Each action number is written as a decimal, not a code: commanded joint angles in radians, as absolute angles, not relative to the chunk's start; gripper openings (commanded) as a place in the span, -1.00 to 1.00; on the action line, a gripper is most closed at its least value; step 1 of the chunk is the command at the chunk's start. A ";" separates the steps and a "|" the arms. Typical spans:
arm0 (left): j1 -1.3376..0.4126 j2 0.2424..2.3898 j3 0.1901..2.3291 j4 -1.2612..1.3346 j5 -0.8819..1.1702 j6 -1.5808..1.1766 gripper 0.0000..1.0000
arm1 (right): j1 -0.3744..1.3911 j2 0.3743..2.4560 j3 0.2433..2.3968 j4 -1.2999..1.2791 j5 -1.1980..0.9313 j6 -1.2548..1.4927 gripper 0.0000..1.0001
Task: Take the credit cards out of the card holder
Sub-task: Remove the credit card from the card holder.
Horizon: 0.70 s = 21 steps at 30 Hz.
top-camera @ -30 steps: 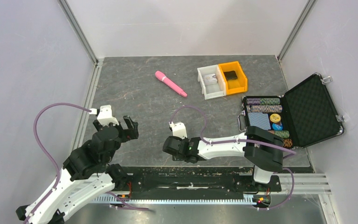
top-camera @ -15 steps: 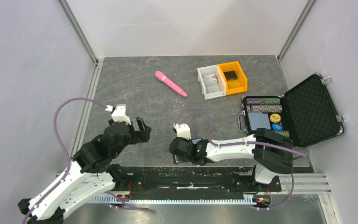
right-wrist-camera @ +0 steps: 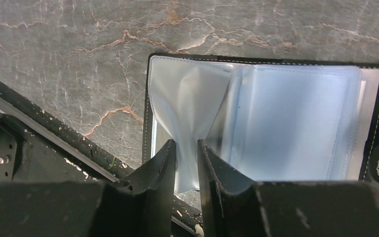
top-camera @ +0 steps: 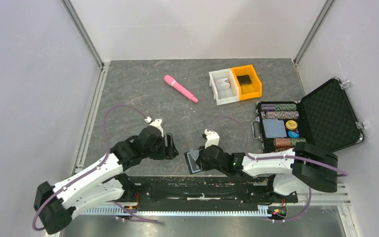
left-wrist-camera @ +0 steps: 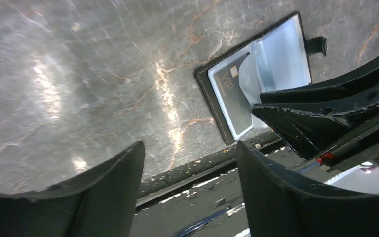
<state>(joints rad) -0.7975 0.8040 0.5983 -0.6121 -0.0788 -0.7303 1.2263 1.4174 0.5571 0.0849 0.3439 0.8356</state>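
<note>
The card holder (top-camera: 192, 161) lies open on the table near the front edge, black with glossy bluish-grey inner sleeves (right-wrist-camera: 296, 113). A dark card marked "VIP" (left-wrist-camera: 231, 85) sits in its left pocket. My right gripper (right-wrist-camera: 185, 144) is shut on a raised clear sleeve at the holder's left half; in the top view it (top-camera: 200, 159) is right over the holder. My left gripper (top-camera: 172, 148) is open and empty, just left of the holder; in its wrist view (left-wrist-camera: 190, 150) the holder (left-wrist-camera: 271, 59) lies ahead of the jaws, apart from them.
A pink wand (top-camera: 180, 88) lies at the back middle. A white bin (top-camera: 222, 88) and an orange bin (top-camera: 247, 82) stand behind. An open black briefcase (top-camera: 325, 116) with poker chips is at the right. The black rail (left-wrist-camera: 217, 168) runs along the table's front edge.
My left arm has swung right, toward the holder. My right gripper has shifted slightly right, and the open holder now shows under it.
</note>
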 commanded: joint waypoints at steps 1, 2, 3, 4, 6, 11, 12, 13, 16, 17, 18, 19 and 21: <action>-0.794 0.913 0.566 -0.431 0.098 -0.769 0.36 | 1.194 1.343 0.450 0.312 0.297 0.892 -0.51; -0.795 0.937 0.562 -0.410 0.115 -0.772 0.28 | 1.189 1.335 0.427 0.342 0.285 0.898 -0.52; -0.795 0.954 0.557 -0.387 0.122 -0.777 0.21 | 1.182 1.322 0.412 0.368 0.277 0.905 -0.52; -0.795 0.969 0.551 -0.372 0.124 -0.783 0.16 | 1.176 1.312 0.393 0.386 0.268 0.912 -0.52; -0.795 0.984 0.539 -0.334 0.118 -0.793 0.06 | 1.160 1.285 0.356 0.439 0.248 0.926 -0.52; -0.795 1.024 0.516 -0.226 0.155 -0.810 -0.07 | 1.121 1.253 0.269 0.565 0.182 0.967 -0.52; -0.795 1.039 0.516 -0.201 0.167 -0.813 -0.08 | 1.119 1.251 0.262 0.572 0.178 0.971 -0.52; -0.795 1.058 0.515 -0.186 0.177 -0.818 -0.10 | 1.118 1.250 0.258 0.576 0.171 0.973 -0.52; -0.795 1.117 0.523 -0.130 0.208 -0.838 -0.13 | 1.112 1.249 0.246 0.602 0.155 0.974 -0.51; -0.795 1.139 0.524 -0.110 0.219 -0.844 -0.13 | 1.112 1.248 0.246 0.603 0.154 0.973 -0.51; -0.795 1.159 0.529 -0.096 0.225 -0.848 -0.13 | 1.112 1.247 0.244 0.603 0.154 0.972 -0.51; -0.795 1.179 0.534 -0.085 0.232 -0.851 -0.14 | 1.112 1.245 0.242 0.604 0.153 0.972 -0.51; -0.795 1.216 0.552 -0.074 0.240 -0.849 -0.15 | 1.112 1.238 0.239 0.600 0.153 0.974 -0.50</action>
<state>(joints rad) -0.7975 1.1637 0.5194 -0.1741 0.1886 -0.8062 1.1149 1.2675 0.2478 0.5304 0.1658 0.9604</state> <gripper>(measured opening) 0.433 0.245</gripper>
